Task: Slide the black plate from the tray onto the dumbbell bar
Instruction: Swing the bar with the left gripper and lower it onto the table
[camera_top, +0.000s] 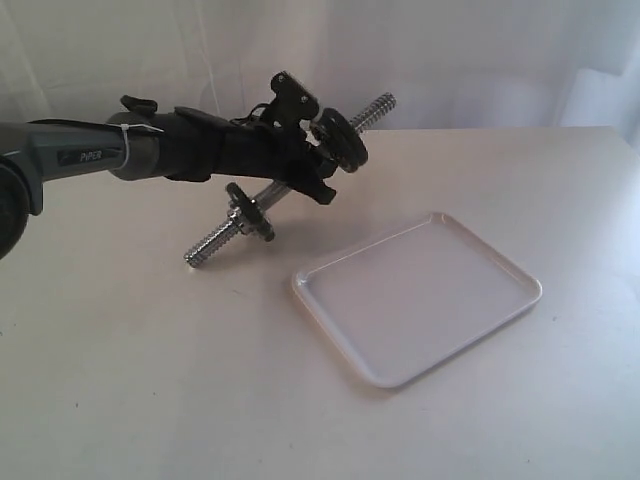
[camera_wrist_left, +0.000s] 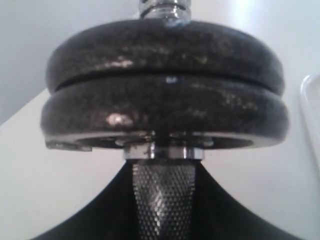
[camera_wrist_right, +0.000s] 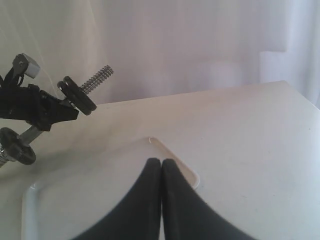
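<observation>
Left pincer (camera_top: 315, 175) was clamped on the bar (camera_top: 275, 192), gripping its knurled middle just below the plates. Right pincer (camera_wrist_right: 160, 166) was pressed together and empty, held off to the side of the tray (camera_wrist_right: 192, 177); it appeared only in its own wrist view.

Table (camera_top: 150, 380): pale and plain, carrying the tray.

Tray (camera_top: 420, 300): white, low-rimmed, flat on the table to the right of the bar and well apart from it.

Bar: held at a slant. The threaded upper end pointed away toward the far right. The threaded lower end was close to the table, but contact could not be confirmed.

Outer plate (camera_wrist_left: 165, 50): seated on the upper half of the bar, face to face with the inner plate (camera_wrist_left: 165, 107), with a thin seam between them. Bare thread projected beyond the outer plate.

Collar (camera_top: 250, 210): small, silver, on the lower half of the bar, apart from the left pincer.
</observation>
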